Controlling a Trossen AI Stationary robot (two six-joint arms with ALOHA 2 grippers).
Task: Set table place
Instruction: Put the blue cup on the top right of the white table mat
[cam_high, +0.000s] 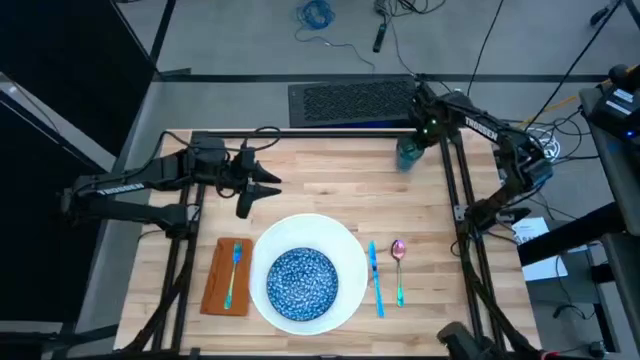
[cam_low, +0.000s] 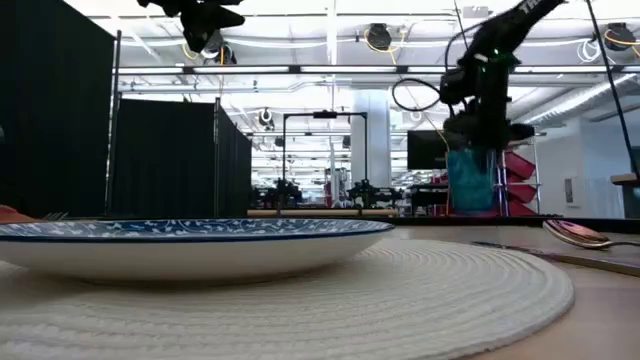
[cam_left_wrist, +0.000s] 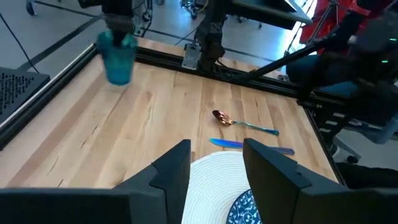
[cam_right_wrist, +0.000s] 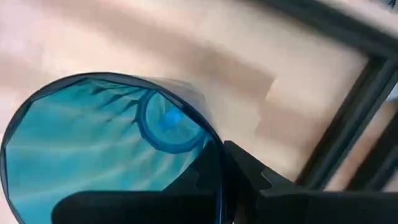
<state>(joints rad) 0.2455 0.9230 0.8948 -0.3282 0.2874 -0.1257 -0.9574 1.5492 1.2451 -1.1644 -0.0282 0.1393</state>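
Right gripper (cam_high: 413, 148) pinches the rim of the teal cup (cam_high: 409, 154), one finger inside the mouth and one outside per the right wrist view (cam_right_wrist: 227, 180). Cup sits upright near the far right corner of the table (cam_high: 320, 190), w/ its base looking clear of the wood in the low view (cam_low: 470, 180), though that angle is poor and I can't be sure.

Rest of the place lies along the near edge. White placemat (cam_high: 345, 250) is at the middle of that edge, blue speckled bowl (cam_high: 301, 282) centred on it. Orange napkin (cam_high: 215, 280) lies just beside the placemat toward the left edge, a light-blue fork (cam_high: 233, 272) resting on top. On the opposite side of the placemat, a blue knife (cam_high: 376, 280) is nearest it, then a spoon (cam_high: 398, 270) w/ a coppery bowl, both lying lengthwise and apart from each other.

Left gripper (cam_high: 268, 188) hangs over the left half of the table, beyond the placemat, fingers (cam_left_wrist: 171, 174) spread and holding nothing.
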